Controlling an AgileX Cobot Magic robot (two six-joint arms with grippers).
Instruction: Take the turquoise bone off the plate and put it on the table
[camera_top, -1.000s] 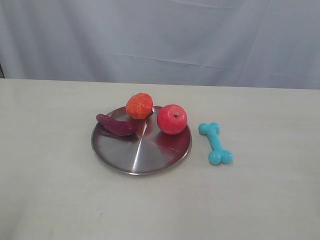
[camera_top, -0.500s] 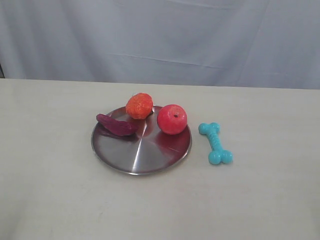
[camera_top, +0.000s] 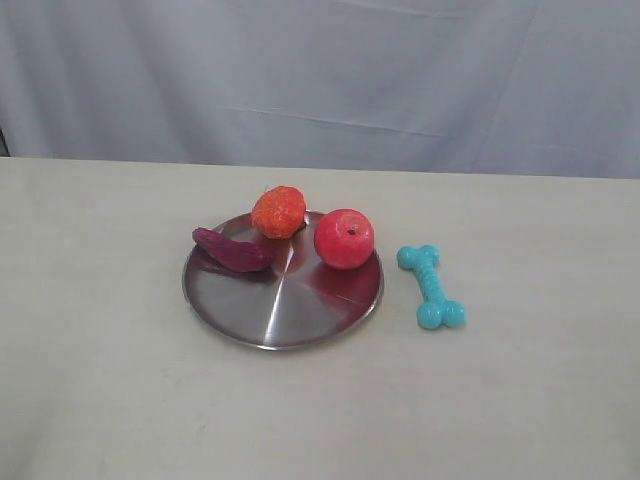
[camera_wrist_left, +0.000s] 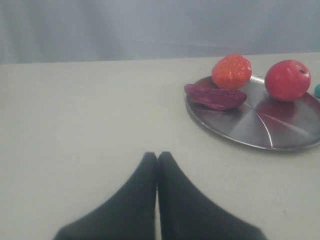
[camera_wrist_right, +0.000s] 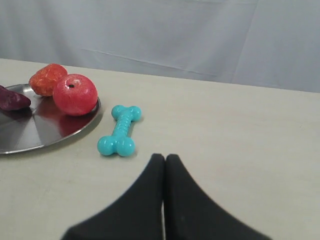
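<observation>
The turquoise bone (camera_top: 431, 286) lies flat on the table (camera_top: 100, 350), just right of the plate (camera_top: 283, 300) and apart from its rim. It also shows in the right wrist view as the bone (camera_wrist_right: 120, 132), beside the plate (camera_wrist_right: 30, 132). My right gripper (camera_wrist_right: 164, 157) is shut and empty, a short way back from the bone. My left gripper (camera_wrist_left: 157, 155) is shut and empty too, over bare table short of the plate (camera_wrist_left: 260, 127). Neither arm appears in the exterior view.
On the plate sit a red apple (camera_top: 344, 238), an orange knobbly fruit (camera_top: 278, 211) and a dark purple elongated piece (camera_top: 232, 250). A grey cloth backdrop (camera_top: 320, 80) hangs behind the table's far edge.
</observation>
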